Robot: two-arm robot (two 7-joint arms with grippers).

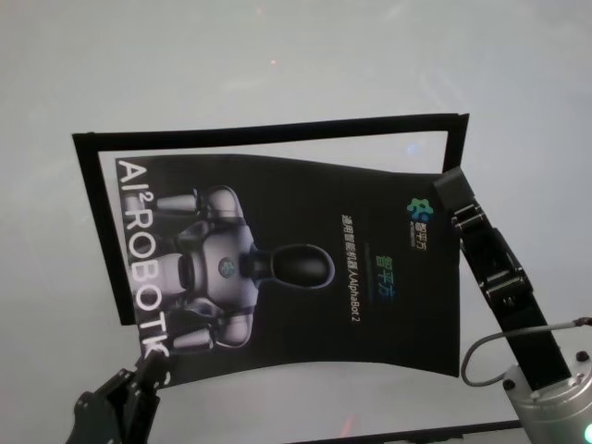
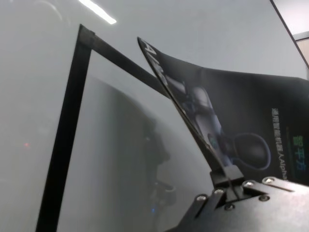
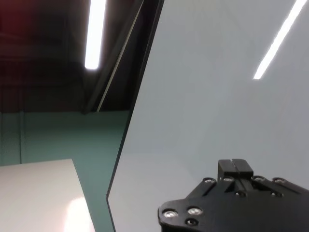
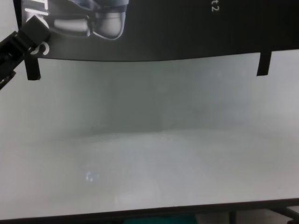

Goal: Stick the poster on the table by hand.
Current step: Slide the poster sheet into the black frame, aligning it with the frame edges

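Black tape frame [image 1: 97, 213] on pale table [image 1: 277, 65]

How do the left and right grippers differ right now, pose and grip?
The left gripper is shut on the poster at its near left corner; the right gripper sits at the poster's far right edge, grip unclear. The left reaches in low from the near edge; the right arm stretches farther across the table. Both are black.

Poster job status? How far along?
Well along. Done: a black tape outline lies on the table. In hand: the left gripper pinches the poster at its near left corner, sheet lifted and bowed; the right gripper is at its far right corner. Left: lay it flat and press it down.
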